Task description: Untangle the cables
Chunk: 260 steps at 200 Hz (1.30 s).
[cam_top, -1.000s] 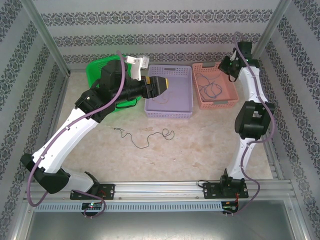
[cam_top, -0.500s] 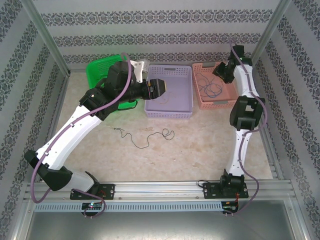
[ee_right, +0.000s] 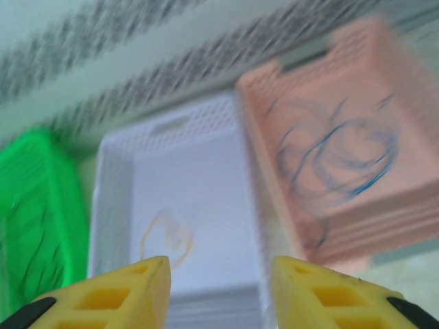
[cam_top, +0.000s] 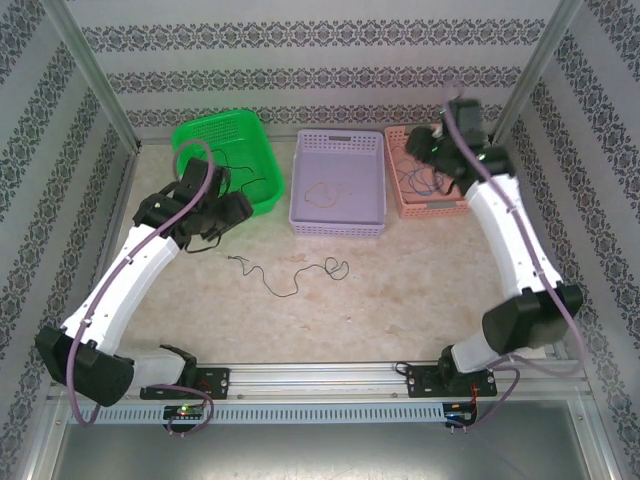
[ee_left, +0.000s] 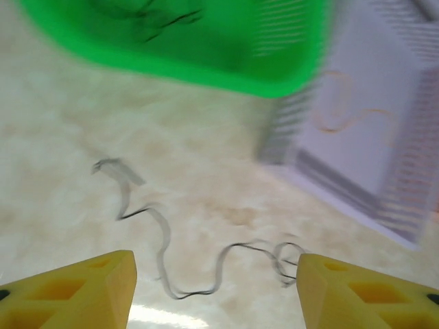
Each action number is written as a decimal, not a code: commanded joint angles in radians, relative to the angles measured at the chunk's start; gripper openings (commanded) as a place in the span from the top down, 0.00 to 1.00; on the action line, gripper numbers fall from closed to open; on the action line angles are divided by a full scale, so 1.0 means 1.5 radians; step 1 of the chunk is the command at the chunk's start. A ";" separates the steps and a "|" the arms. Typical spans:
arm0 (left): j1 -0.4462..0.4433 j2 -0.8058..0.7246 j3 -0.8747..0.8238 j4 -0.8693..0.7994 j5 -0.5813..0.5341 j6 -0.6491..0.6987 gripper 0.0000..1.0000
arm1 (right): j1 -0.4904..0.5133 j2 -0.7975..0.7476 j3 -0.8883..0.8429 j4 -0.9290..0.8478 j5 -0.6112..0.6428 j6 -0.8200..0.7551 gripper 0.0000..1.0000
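Left tool (ee_left: 216, 274), in its wrist view, gapes released over open bench (ee_left: 62, 199), black cable (ee_left: 166, 241) loose below. Right tool (ee_right: 221, 281), released, hovers over pink basket, pointing toward lilac basket (ee_right: 212, 185) holding pale cable (ee_right: 168, 240); pink basket (ee_right: 357, 233) holds blue cables (ee_right: 343, 161). From above, left arm (cam_top: 130, 270) has pulled back from lilac basket toward green basket (cam_top: 205, 135).

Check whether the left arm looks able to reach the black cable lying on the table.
Probably yes: the left gripper, open, hovers above the black cable, which lies loose on the table with nothing in between.
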 commanded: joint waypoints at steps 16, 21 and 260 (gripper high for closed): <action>0.079 0.020 -0.176 0.082 0.069 -0.104 0.39 | 0.207 -0.053 -0.202 0.020 0.011 0.003 0.58; 0.087 0.026 -0.184 0.092 0.065 -0.104 0.39 | 0.229 -0.059 -0.223 0.022 0.007 0.007 0.58; 0.118 -0.058 -0.247 0.127 0.149 -0.016 0.46 | 0.326 0.328 -0.133 -0.015 0.033 -0.194 0.64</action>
